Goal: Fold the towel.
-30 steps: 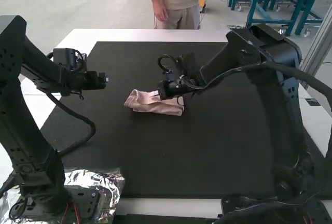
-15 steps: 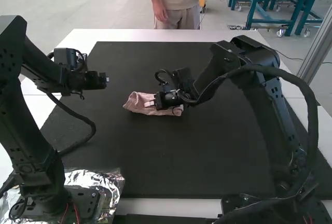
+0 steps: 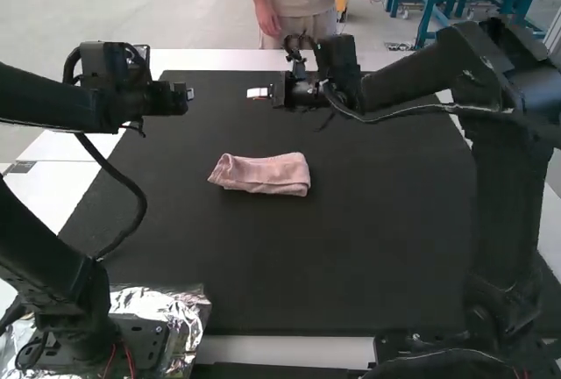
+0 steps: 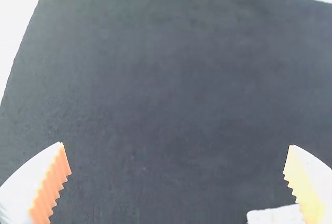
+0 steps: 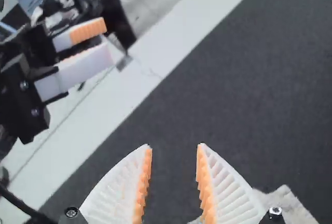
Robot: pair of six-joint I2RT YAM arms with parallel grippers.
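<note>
pink towel [image 3: 260,175] folded on black mat [image 3: 289,265]; left jaws wide open, right jaws partly, both empty.

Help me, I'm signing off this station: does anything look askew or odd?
Crumpled foil lies around the left arm's base, looking makeshift beside the flat mat. The folded towel looks slightly uneven at the end nearer that arm.

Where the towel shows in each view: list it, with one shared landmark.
High view: the towel lies near the centre.
Left wrist view: its pale edge, beside one finger.
Right wrist view: partly behind one finger, at.
Landmark: black mat.
</note>
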